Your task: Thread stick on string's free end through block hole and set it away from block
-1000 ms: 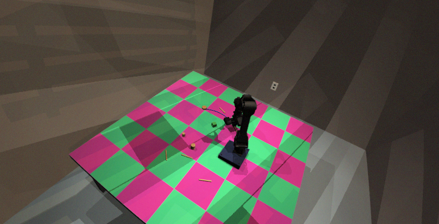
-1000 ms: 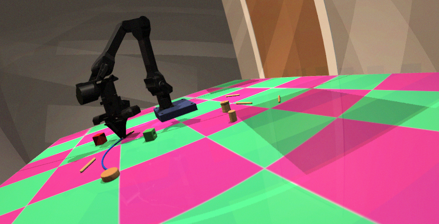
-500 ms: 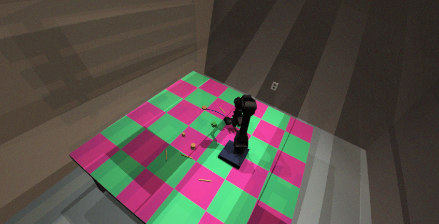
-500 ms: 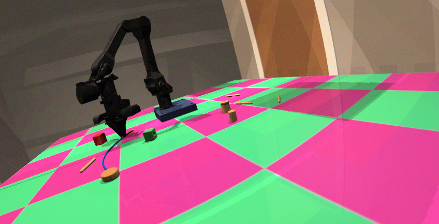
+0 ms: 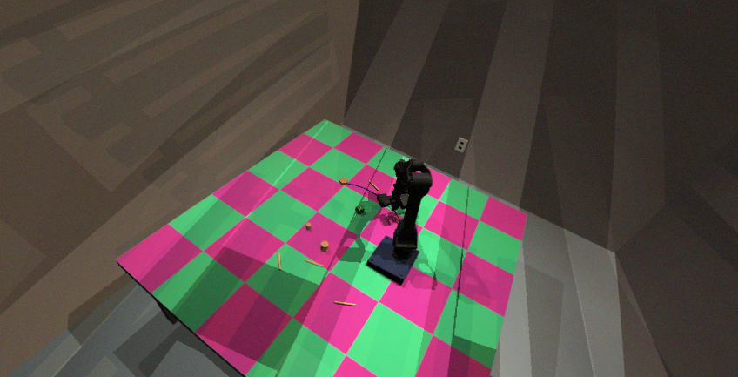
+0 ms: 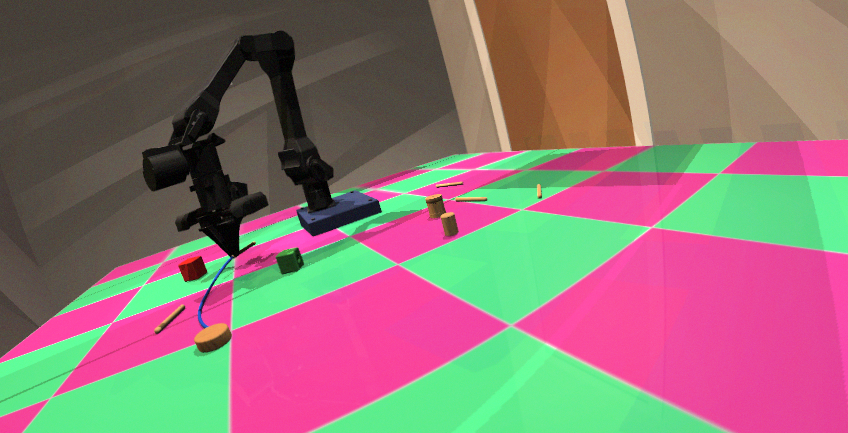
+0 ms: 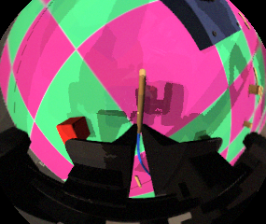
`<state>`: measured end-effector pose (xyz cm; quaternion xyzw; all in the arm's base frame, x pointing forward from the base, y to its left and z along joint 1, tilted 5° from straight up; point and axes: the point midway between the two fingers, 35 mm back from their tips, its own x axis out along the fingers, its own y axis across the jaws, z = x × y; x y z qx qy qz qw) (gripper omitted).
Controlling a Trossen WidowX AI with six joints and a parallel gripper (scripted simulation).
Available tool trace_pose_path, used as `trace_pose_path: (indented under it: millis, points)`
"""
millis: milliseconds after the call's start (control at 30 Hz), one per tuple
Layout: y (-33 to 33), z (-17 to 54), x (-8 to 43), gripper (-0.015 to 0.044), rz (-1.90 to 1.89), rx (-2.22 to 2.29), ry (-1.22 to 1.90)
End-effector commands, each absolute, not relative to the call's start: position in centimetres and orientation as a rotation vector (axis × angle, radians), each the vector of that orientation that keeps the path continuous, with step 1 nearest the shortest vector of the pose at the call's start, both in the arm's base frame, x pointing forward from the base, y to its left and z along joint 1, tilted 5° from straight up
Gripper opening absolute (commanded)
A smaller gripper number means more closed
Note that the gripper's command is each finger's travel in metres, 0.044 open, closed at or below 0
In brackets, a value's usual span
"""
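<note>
I have the thin tan stick (image 6: 247, 246) (image 7: 141, 98) pinched at its string end in my gripper (image 5: 395, 207) (image 6: 233, 255) (image 7: 139, 127), raised off the desk (image 5: 311, 186) (image 6: 535, 381) (image 7: 142, 28). The blue string (image 5: 362, 186) (image 6: 208, 292) (image 7: 142, 161) curves down to the round wooden button (image 5: 343, 181) (image 6: 212, 337), flat toward the desk's uppermost corner in the top view. The green block (image 5: 359, 209) (image 6: 289, 260), holed, sits unthreaded, farther in from that corner.

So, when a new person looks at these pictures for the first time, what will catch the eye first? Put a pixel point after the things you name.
Probably the bright pink and green checkered table top (image 5: 393, 329) (image 6: 595, 274) (image 7: 170, 37), spread under everything. Next, the black jointed robot arm (image 5: 412, 207) (image 6: 285, 95), rising from its dark blue base plate (image 5: 380, 264) (image 6: 357, 205) (image 7: 221, 30). Then the curved blue string (image 5: 359, 185) (image 6: 203, 297) (image 7: 141, 161), running from the round wooden button (image 5: 343, 180) (image 6: 213, 337) to the pincer (image 5: 394, 208) (image 6: 233, 255) (image 7: 139, 127).
</note>
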<state>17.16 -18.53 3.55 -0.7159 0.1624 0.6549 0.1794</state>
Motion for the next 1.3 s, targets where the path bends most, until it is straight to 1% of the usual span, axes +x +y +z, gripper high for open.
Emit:
trace_pose_path:
  millis: [0, 800, 1100, 1267]
  points:
    - [-18.7, 4.3, 17.3, 0.0000, 1.849, -2.037, 0.459]
    - [-18.6, 7.4, 16.9, 0.0000, 1.849, -2.037, 0.460]
    - [-18.5, 7.1, 16.8, 0.0000, 1.850, -2.026, 0.461]
    - [-18.6, 7.1, 17.0, 0.0000, 1.924, -2.107, 0.352]
